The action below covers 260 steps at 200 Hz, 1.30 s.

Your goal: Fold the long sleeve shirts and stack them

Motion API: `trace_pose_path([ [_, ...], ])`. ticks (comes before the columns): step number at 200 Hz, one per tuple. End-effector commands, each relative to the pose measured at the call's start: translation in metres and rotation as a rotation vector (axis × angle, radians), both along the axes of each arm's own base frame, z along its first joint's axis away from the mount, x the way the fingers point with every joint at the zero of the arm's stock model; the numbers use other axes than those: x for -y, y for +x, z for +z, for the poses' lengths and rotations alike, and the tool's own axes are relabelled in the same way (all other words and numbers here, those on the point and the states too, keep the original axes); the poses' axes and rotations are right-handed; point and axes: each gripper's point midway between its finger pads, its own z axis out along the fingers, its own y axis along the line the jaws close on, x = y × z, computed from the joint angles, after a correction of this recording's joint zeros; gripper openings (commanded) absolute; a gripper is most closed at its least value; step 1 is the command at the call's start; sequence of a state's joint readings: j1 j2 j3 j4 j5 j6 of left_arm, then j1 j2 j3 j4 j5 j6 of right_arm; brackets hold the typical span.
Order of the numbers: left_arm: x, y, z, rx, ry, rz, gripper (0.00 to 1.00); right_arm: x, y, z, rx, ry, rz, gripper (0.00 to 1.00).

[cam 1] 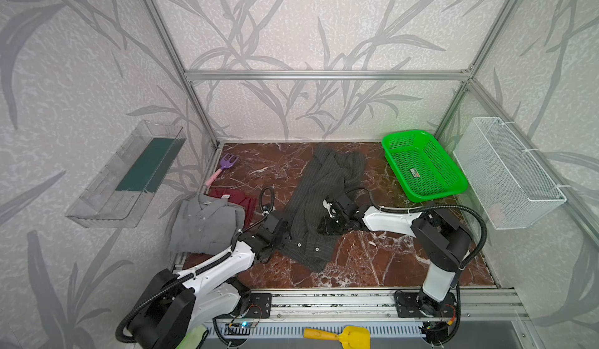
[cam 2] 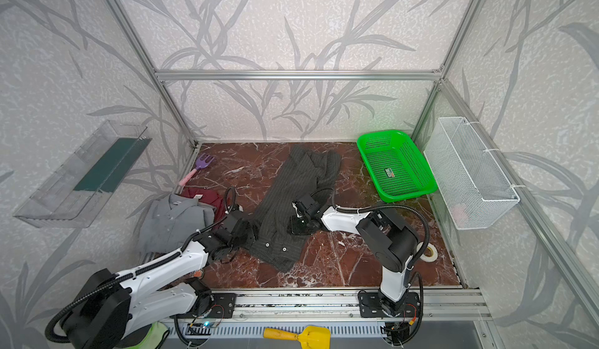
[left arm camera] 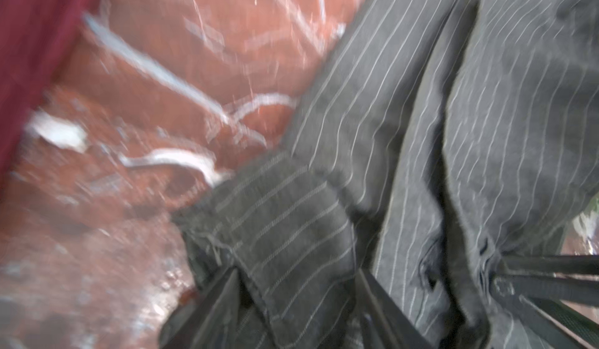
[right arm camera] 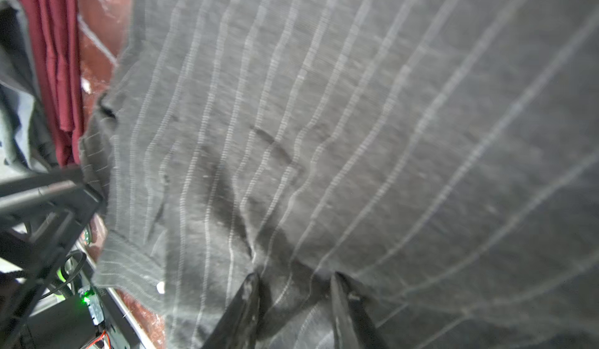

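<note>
Open on pinstriped shirt [cam 1: 311, 198]: right fingers [right arm camera: 243, 311]; fold between left fingers [left arm camera: 217, 305].

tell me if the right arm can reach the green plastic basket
Probably yes: nothing stands between the right arm and the green plastic mesh basket, just bare marble. But the right tool has the dark pinstriped shirt between its fingers and may need to lift clear first.

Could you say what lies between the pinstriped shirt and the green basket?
Bare marble tabletop separates the pinstriped shirt and green basket in both top views.
</note>
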<state>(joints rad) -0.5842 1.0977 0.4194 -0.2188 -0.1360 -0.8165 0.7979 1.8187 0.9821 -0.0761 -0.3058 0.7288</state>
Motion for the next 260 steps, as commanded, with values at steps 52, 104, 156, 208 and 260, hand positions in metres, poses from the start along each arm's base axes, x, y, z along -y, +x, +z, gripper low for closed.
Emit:
trace_pose_path([
  [52, 0.043, -0.053, -0.017, -0.123, -0.210, -0.004, 0.45, 0.068, 0.038, -0.007, -0.013, -0.042, -0.145, 0.38],
  [104, 0.087, -0.070, 0.009, -0.032, -0.302, -0.077, 0.44, 0.099, 0.050, 0.023, 0.053, -0.054, -0.142, 0.39],
  [156, 0.084, -0.063, 0.073, 0.146, -0.288, -0.201, 0.55, 0.109, 0.026, 0.062, 0.114, -0.023, -0.102, 0.47],
  [208, 0.039, -0.060, 0.074, 0.249, -0.139, -0.214, 0.83, 0.113, -0.017, 0.046, 0.011, 0.058, -0.120, 0.60],
  [260, 0.027, -0.047, 0.033, 0.086, -0.129, -0.194, 0.95, 0.118, -0.056, 0.013, -0.061, -0.013, -0.179, 0.67],
])
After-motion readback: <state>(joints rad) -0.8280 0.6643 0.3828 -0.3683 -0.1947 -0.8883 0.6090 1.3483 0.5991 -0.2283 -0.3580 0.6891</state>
